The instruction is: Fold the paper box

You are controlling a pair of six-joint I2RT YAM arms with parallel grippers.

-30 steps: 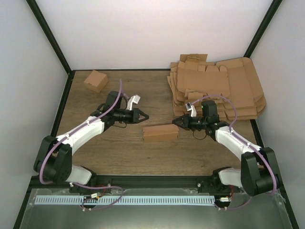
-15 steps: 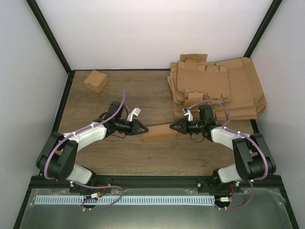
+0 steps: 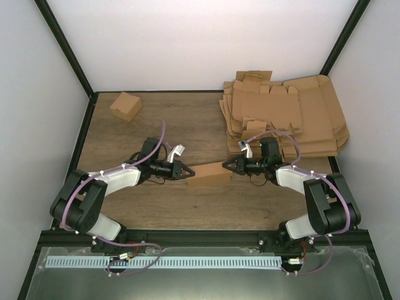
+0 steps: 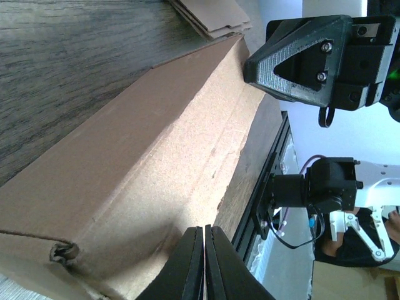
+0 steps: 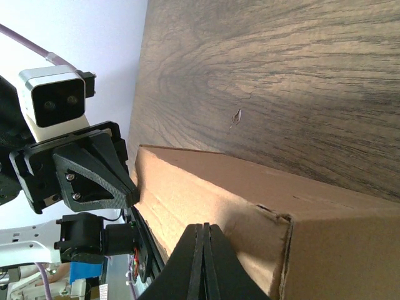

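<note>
Left wrist view: the left gripper (image 4: 204, 250) is closed tight with nothing pinched in it, and its dark tip sits right at the near end of the paper box (image 4: 144, 162). The box stretches away as a long, closed brown block lying on the wooden table (image 4: 75, 56), with one corner crumpled at the lower left of the frame. Up at the far end, in the upper right, the right gripper (image 4: 251, 66) comes in against the box's far corner. It too is closed to a blunt wedge and holds nothing.

Right wrist view, mirrored: its own closed tip is at the bottom centre against one end of the box, and there is a small tear in the cardboard edge just beside it. The left gripper meets the other end at the left of the frame.

From the top camera, both arms reach in low from the bottom corners, tips facing each other. The box lies between them just below the centre of the frame, its right end angled slightly upward. A small folded box (image 3: 125, 105) sits well apart at the upper left. A stack of flat cardboard blanks (image 3: 294, 115) fills the upper right, beyond the right arm.
</note>
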